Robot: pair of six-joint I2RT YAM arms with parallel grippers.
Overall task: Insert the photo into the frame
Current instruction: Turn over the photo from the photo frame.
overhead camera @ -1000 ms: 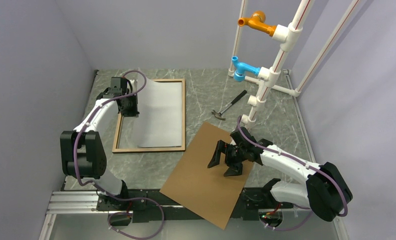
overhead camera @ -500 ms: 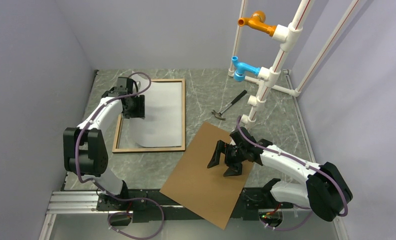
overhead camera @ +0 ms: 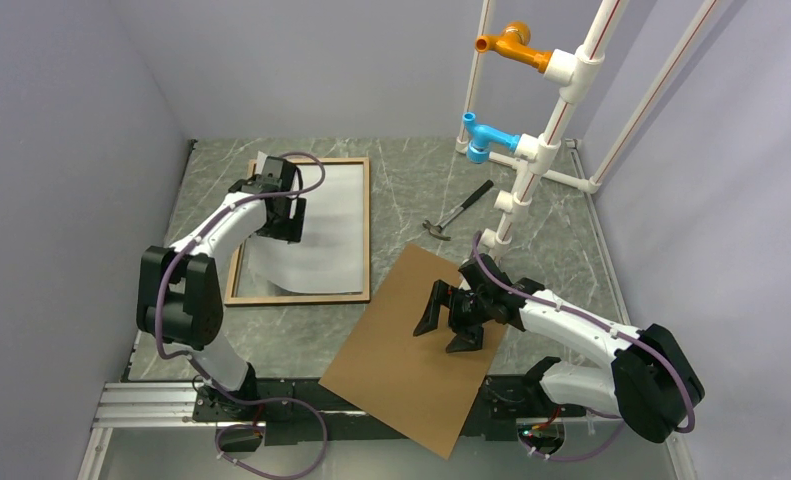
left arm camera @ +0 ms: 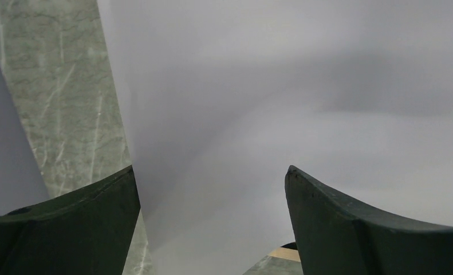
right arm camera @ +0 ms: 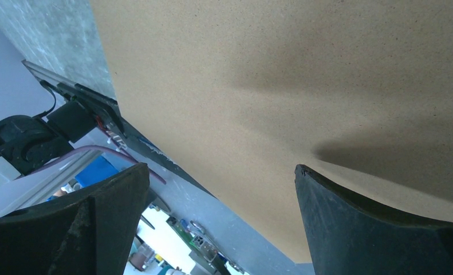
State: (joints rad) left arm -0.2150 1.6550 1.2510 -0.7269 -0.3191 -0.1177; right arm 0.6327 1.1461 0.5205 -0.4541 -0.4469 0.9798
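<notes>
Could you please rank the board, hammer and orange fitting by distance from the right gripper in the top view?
1. Brown board, directly beneath the right gripper.
2. Hammer, lying farther back.
3. Orange fitting, high at the back.

1. The photo [overhead camera: 331, 220] shows a plain white back.
2. The frame [overhead camera: 296, 297] is brown wood.
3. The backing board [overhead camera: 401, 370] is tan and finely speckled.
4. The table [overhead camera: 411, 185] is grey-green marble with pale veins.
5. The hammer [overhead camera: 459, 212] looks black-handled, though it is too small to be sure.
</notes>
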